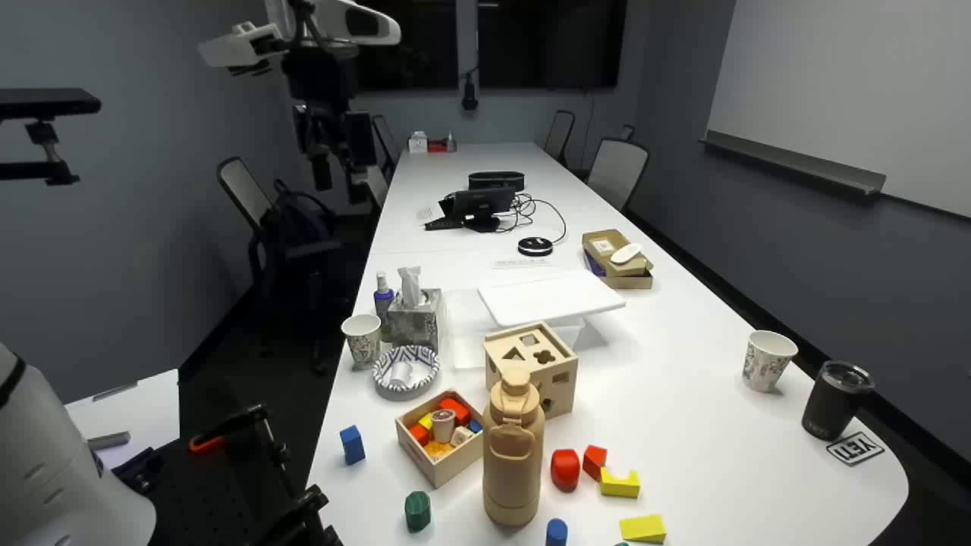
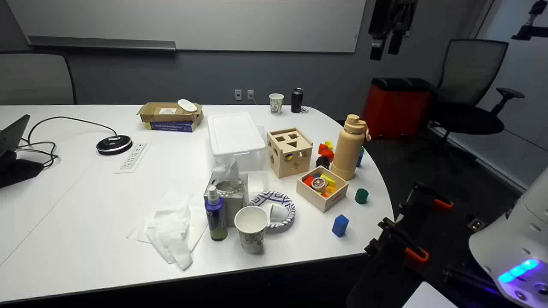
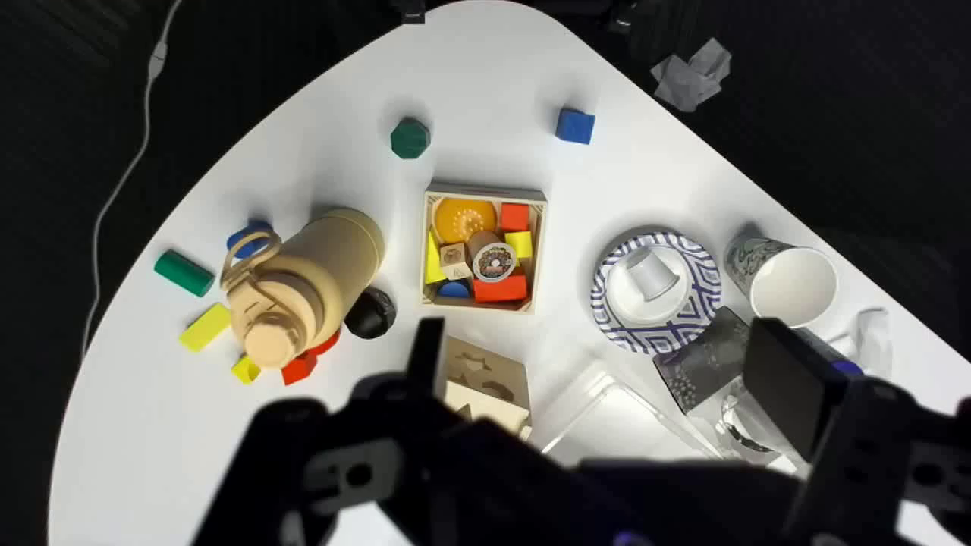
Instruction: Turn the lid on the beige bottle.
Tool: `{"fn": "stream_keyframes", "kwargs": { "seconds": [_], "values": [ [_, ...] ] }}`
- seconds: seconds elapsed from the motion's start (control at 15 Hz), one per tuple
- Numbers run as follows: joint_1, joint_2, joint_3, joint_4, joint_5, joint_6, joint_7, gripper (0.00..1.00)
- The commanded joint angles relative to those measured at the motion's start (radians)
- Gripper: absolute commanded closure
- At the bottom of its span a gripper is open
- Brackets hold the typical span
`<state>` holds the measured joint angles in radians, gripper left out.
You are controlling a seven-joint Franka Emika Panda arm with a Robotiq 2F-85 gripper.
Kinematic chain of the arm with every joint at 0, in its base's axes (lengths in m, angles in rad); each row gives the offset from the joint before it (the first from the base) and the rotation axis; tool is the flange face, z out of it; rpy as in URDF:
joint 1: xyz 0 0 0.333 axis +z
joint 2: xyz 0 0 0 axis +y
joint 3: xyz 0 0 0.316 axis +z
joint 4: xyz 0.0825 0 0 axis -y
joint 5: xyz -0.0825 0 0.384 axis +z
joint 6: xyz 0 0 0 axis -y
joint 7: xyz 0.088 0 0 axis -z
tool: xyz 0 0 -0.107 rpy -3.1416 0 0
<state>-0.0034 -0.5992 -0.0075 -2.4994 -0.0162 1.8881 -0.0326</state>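
Note:
The beige bottle (image 1: 512, 474) stands upright near the table's rounded end in an exterior view, and also shows in an exterior view (image 2: 345, 152) and in the wrist view (image 3: 341, 250). Its lid (image 1: 516, 385) sits on top with a carry loop beside it; the lid also shows in an exterior view (image 2: 353, 121) and in the wrist view (image 3: 271, 341). My gripper (image 3: 607, 364) is open and empty, fingers wide apart. It hangs high above the tabletop, well above and apart from the bottle, in both exterior views (image 1: 340, 182) (image 2: 386, 49). In the wrist view the bottle lies left of the fingers.
A wooden shape-sorter box (image 2: 290, 153) and a small box of blocks (image 2: 322, 188) stand close to the bottle. Loose coloured blocks lie around it. A patterned bowl (image 3: 656, 292), paper cup (image 3: 793, 284), tissue box (image 2: 229, 196) and lidded plastic bin (image 2: 236, 132) stand farther along.

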Motion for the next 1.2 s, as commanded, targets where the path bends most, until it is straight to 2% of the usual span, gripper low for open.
{"fn": "stream_keyframes", "kwargs": {
  "seconds": [0.0, 0.6, 0.93, 1.13],
  "values": [
    [0.001, 0.0, -0.001, 0.002, 0.0, -0.002, 0.001, 0.0],
    [0.001, 0.0, -0.001, 0.002, 0.0, -0.002, 0.001, 0.0],
    [-0.016, 0.116, -0.067, 0.136, -0.012, -0.071, -0.091, 0.0],
    [-0.029, 0.261, -0.153, 0.278, -0.03, -0.122, -0.243, 0.0]
  ]
}}
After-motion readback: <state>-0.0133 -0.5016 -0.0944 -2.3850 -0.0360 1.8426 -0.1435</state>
